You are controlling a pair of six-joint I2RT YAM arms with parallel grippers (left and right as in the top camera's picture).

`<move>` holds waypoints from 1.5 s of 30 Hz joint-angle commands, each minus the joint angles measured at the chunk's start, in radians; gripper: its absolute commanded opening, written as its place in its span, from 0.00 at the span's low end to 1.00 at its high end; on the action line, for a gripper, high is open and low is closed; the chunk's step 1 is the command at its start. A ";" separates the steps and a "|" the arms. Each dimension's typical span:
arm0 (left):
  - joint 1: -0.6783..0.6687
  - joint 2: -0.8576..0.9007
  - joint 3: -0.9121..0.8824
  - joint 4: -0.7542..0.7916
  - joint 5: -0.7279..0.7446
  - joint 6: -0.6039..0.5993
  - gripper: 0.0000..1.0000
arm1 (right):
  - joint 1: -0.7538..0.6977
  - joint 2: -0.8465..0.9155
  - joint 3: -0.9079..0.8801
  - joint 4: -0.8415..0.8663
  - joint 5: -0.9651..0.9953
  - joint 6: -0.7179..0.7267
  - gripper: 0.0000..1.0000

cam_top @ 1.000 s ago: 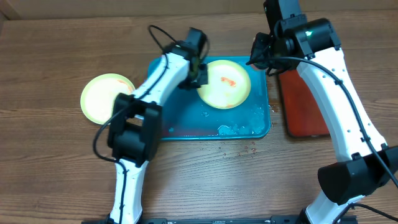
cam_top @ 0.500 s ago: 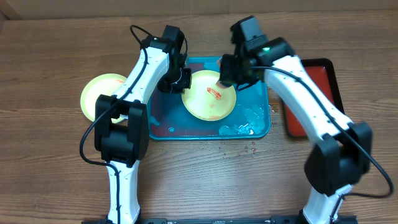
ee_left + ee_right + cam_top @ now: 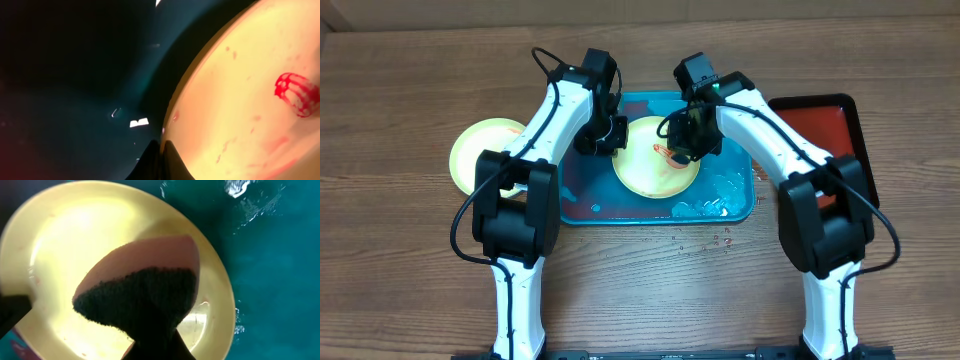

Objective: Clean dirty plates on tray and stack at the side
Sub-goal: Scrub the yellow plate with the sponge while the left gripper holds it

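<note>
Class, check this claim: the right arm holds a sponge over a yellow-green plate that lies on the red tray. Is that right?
No. The yellow-green plate lies on the turquoise tray, not the red tray, as the overhead view shows. The right arm does hold a sponge over it.

A large turquoise-blue rectangular plastic tray lies flat mid-table, wet near its front right corner. On it rests a small pale yellow-green round plastic plate bearing a red sauce smear. A second pale yellow-green plate lies on the table left of the tray.
</note>
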 commanded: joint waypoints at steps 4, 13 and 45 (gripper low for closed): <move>-0.007 0.020 -0.032 0.001 0.028 0.023 0.04 | -0.003 0.085 -0.006 -0.015 0.014 0.043 0.04; -0.007 0.020 -0.104 0.040 0.076 0.023 0.05 | 0.012 0.133 -0.006 0.089 -0.028 0.141 0.04; -0.007 0.020 -0.132 0.057 0.103 0.045 0.04 | 0.040 0.211 0.194 -0.299 0.040 -0.018 0.04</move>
